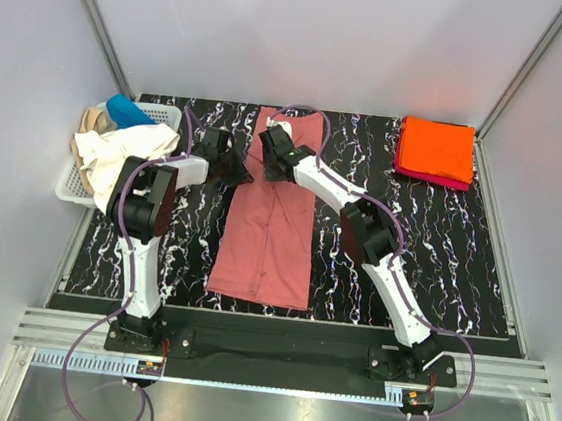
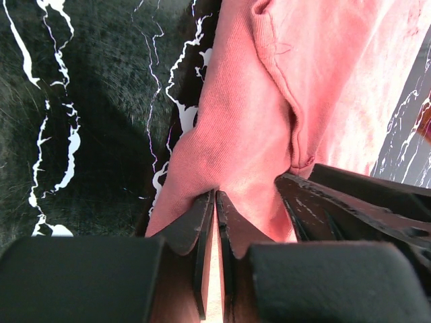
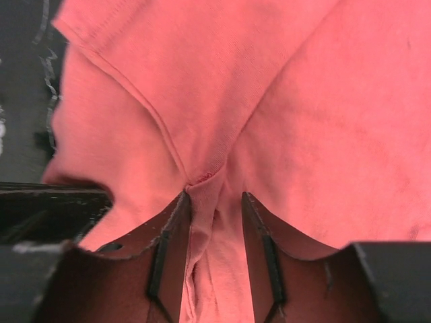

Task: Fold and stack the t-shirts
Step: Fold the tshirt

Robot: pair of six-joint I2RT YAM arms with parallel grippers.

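STEP: folding salmon-pink tee (image 1: 268,234), long strip right of basket (image 1: 166,113) | LEFT: left gripper (image 2: 215,195) clenched on its basket-side edge | RIGHT: right gripper (image 3: 215,198) part open around a bunched ridge farther from basket | HOW: likely best to lift both pinches level, keep cloth taut, lay collar end onto hem squarely

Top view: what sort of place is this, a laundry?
Probably a robotics test cell: two arms bolted to a black marbled table, blank panel walls on metal framing, a salmon-pink t-shirt laid out.

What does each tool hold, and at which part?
Only one holds the salmon-pink t-shirt: the left tool pinches its side edge, the right tool is part open around a raised fold at the sleeve seam.
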